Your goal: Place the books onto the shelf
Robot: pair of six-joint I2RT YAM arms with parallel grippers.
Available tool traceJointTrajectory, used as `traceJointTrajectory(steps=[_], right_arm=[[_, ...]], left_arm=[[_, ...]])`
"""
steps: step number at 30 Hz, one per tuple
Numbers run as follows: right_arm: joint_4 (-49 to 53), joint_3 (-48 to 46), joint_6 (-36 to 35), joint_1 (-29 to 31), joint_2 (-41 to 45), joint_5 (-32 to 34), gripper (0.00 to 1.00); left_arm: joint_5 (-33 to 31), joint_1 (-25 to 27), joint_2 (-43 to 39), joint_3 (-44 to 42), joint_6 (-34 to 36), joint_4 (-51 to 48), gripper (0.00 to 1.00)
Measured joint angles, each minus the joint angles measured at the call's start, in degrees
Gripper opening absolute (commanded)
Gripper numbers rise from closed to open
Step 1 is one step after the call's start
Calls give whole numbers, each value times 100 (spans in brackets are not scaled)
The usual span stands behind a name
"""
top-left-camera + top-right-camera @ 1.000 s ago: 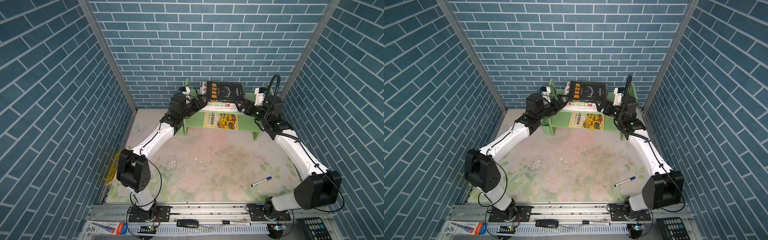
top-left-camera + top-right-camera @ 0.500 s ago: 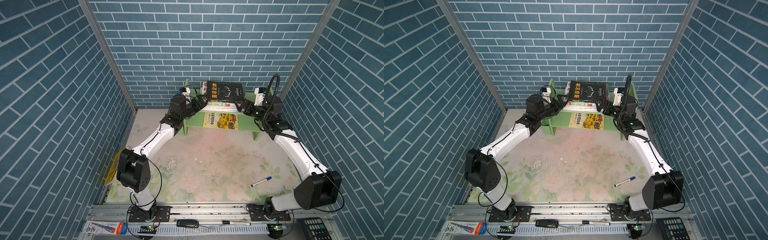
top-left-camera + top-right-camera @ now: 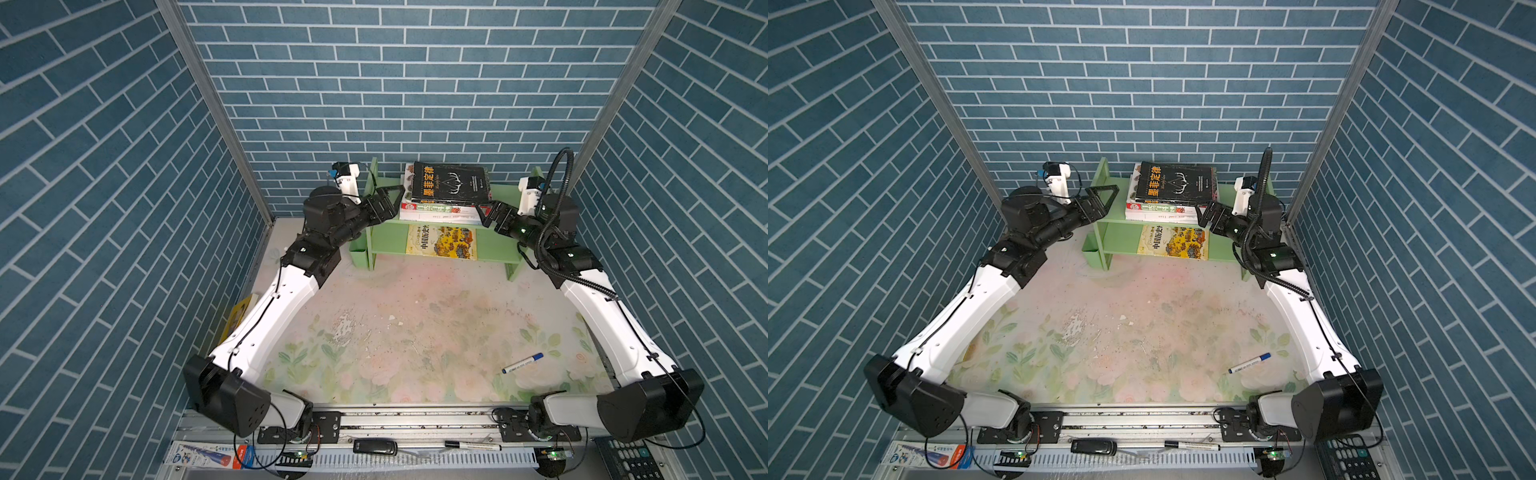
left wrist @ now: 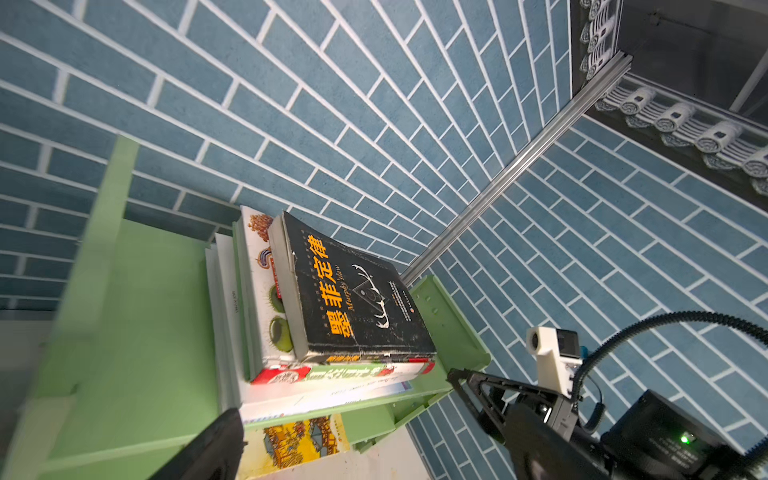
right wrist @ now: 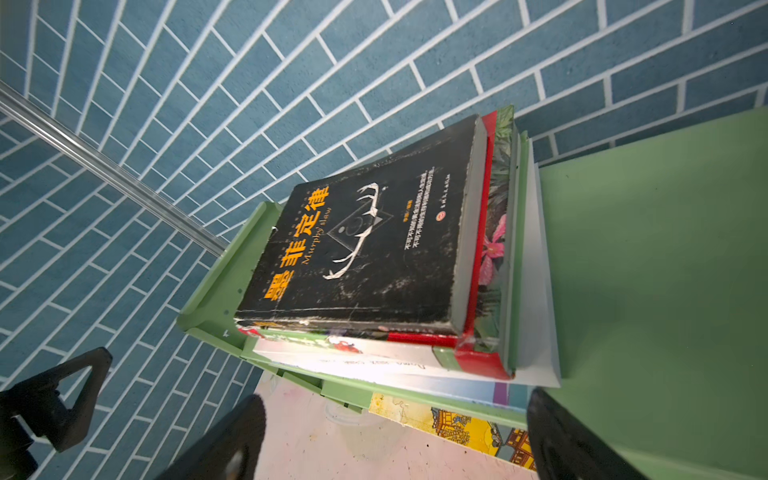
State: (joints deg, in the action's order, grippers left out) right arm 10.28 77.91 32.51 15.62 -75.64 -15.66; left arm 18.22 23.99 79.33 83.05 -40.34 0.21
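A black book with orange characters [image 3: 449,185] is being supported at the top of a flat stack on the upper tier of the light green wooden two-tier shelf [image 3: 503,195], which is being shown against the back brick wall in both top views. Beneath it, a green botanical book with a red spine [image 5: 494,249] and a plain white book [image 3: 436,216] are being pressed flat. A yellow illustrated book [image 3: 442,242] is being stored lying on the lower tier. The left gripper [image 3: 398,201] is being held just beside the stack's left end, and the right gripper [image 3: 482,215] just beside its right end. The jaws of both are being held spread wide, with nothing grasped. Whether any fingertip is touching the stack cannot be told. A blue-capped white marker pen [image 3: 522,363] is being left on the floral table mat [image 3: 415,324], well apart from the shelf.
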Motion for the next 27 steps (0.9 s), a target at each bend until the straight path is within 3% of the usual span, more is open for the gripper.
traceJointTrajectory(steps=[7, 17, 23, 27], right_arm=[[275, -330, -2, 369, 761, 35, 97], [306, -1290, 70, 1700, 999, 245, 95], [254, -1338, 170, 2015, 817, 306, 95], [210, -1296, 170, 2039, 750, 328, 95]], left_arm=[[-479, -789, -1246, -1309, 332, -866, 100], [-2380, -2485, -2551, -2833, 133, -2750, 100], [-2293, -3646, -2848, -4301, -909, -2599, 100], [-2181, -3788, -2859, -5270, -2055, -2026, 100]])
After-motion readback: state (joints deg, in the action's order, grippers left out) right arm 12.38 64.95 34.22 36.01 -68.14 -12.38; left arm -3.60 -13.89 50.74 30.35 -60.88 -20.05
